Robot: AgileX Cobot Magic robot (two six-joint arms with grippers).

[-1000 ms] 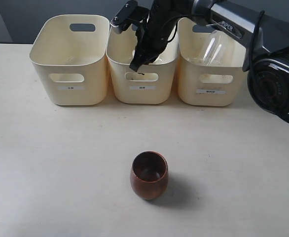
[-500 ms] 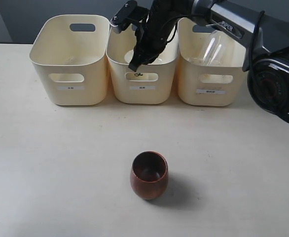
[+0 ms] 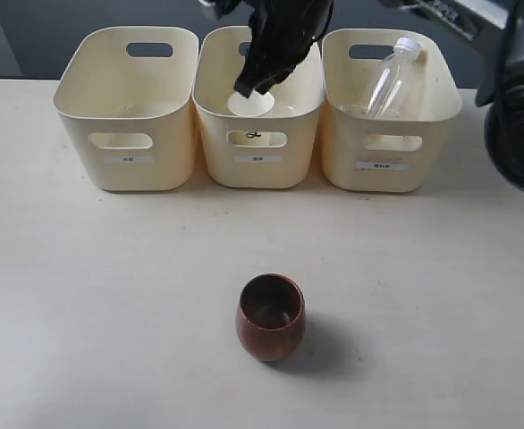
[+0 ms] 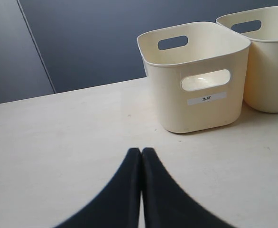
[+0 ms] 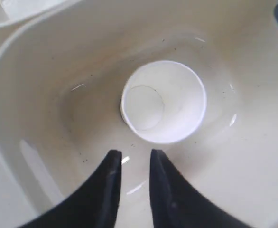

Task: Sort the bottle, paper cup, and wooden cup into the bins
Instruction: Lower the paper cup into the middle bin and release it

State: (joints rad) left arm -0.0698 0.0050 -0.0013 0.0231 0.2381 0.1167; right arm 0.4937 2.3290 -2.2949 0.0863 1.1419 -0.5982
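Above the middle bin (image 3: 257,134) my right jaws (image 5: 133,164) hang slightly parted, holding nothing; they have risen since a second ago, and the paper cup (image 5: 162,100) now stands upright inside. The bottle (image 3: 387,80) leans in the right bin (image 3: 392,134). The wooden cup (image 3: 270,317) stands upright on the table (image 3: 83,295), well toward the camera from both arms. My left jaws (image 4: 141,156) are pressed together, empty.

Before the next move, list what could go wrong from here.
1. The right gripper hangs just over the paper cup in the middle bin; swinging sideways before lifting could clip the rim and shove the bin.
2. The wooden cup is rounded and smooth, so a pinch may slip or tip it.
3. The bottle leans on its bin's back rim; a bump could topple it.
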